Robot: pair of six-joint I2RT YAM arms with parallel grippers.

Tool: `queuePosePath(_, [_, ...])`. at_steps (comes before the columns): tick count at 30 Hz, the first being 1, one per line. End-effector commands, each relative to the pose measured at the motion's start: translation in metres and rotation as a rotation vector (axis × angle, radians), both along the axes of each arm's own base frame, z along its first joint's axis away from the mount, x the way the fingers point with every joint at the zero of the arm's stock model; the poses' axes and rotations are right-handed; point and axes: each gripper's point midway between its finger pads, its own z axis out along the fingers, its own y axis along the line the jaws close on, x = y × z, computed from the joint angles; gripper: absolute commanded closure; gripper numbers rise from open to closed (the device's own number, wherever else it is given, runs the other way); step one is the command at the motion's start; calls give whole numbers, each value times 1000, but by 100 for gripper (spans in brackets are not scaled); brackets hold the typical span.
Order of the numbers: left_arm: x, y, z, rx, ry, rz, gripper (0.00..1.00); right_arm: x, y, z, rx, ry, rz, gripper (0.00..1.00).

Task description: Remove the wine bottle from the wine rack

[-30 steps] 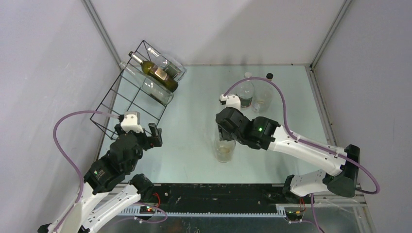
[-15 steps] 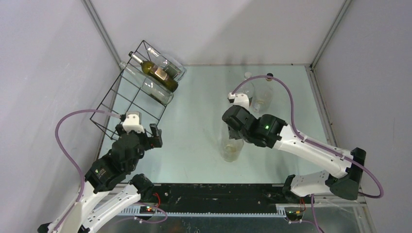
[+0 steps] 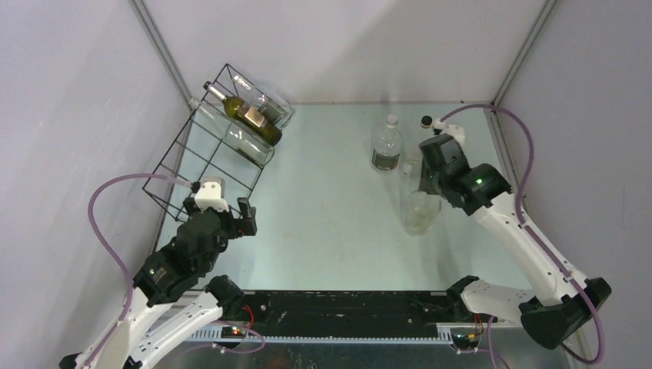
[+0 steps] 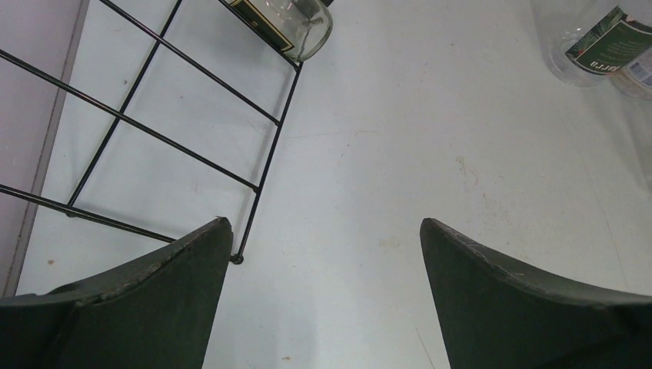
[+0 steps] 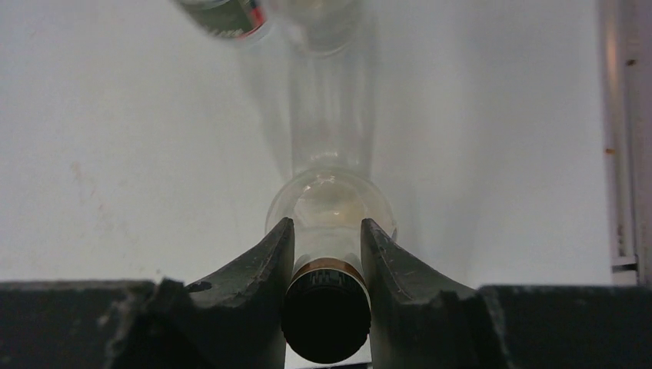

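We list one clear wine bottle (image 3: 420, 211), neck clamped in our right gripper (image 5: 327, 250), carried from the middle to the right side, well apart from the wine rack (image 3: 206, 147), so removal looks nearly done; left gripper (image 4: 324, 231) gaping, empty.

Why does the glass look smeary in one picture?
Right wrist view: the clear bottle in the right gripper smears into streaks, probably motion blur; its cap is crisp. Left wrist view: wine rack wires sharp. Top view: even light, soft shadows.
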Motion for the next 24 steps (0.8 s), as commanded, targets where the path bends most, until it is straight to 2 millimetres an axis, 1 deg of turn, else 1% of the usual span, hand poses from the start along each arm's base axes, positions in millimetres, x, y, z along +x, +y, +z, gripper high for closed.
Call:
queuePosePath(1, [0,2,9,-19,-39,1,0,38,-35,57,59,-234,-78,100])
queuePosePath(2, [0,2,10,-20,-41,1,0,41,-39,59,75,-238,-81,100])
queuePosePath(3, [-1,3,10,-20,-43,3,0,48,-53,62,78,-256,-122,100])
queuePosePath(4, [-1,3,10,-21,-45,2,0,53,-56,65,93,-269,-130,100])
queuePosePath(5, [-1,3,10,-22,-47,3,0,57,-70,65,92,-274,-169,100])
queuePosePath(6, [-1,4,10,-22,-47,3,0,60,-73,66,104,-278,-175,100])
queuePosePath(7, [-1,3,10,-23,-48,1,0,66,-84,69,105,-295,-206,100])
queuePosePath(8, [-1,3,10,-23,-50,0,0,73,-87,72,114,-307,-211,100])
queuePosePath(10, [-1,3,10,-23,-50,-3,0,83,-100,76,109,-325,-248,100])
queuePosePath(13, [-1,2,10,-20,-48,-5,0,97,-109,81,98,-340,-266,100])
queuePosePath(18, [-1,3,10,-22,-50,-4,0,129,-119,88,79,-346,-292,100])
queuePosePath(24, [-2,4,10,-23,-54,-4,0,162,-121,89,70,-336,-280,100])
